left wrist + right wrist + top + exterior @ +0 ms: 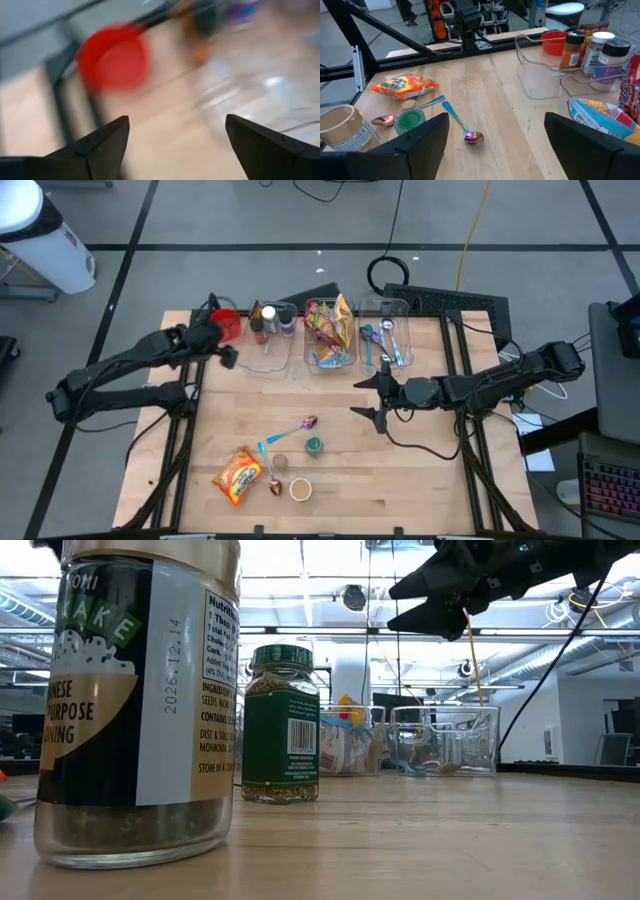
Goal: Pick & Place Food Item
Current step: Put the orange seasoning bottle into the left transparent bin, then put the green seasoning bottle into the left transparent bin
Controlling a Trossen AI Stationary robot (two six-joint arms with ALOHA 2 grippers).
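An orange snack bag (238, 475) (405, 86) lies flat on the table near its front left. Three clear bins stand along the far edge: spice bottles (270, 320) in the left one, snack bags (330, 330) in the middle one, utensils (388, 340) in the right one. My left gripper (222, 345) (177, 120) hangs open above the table beside the red bowl (226, 323) (112, 57) and the left bin, with nothing between its fingers. My right gripper (375, 395) (495, 117) (392, 608) hovers open over the table's right middle, pointing toward the left.
Two iridescent spoons (300, 425) (271, 472), a green-lidded jar (314, 445) (280, 725) and a larger seasoning jar (300, 488) (135, 700) stand or lie near the snack bag. Bare wood (420, 470) spreads over the table's near right.
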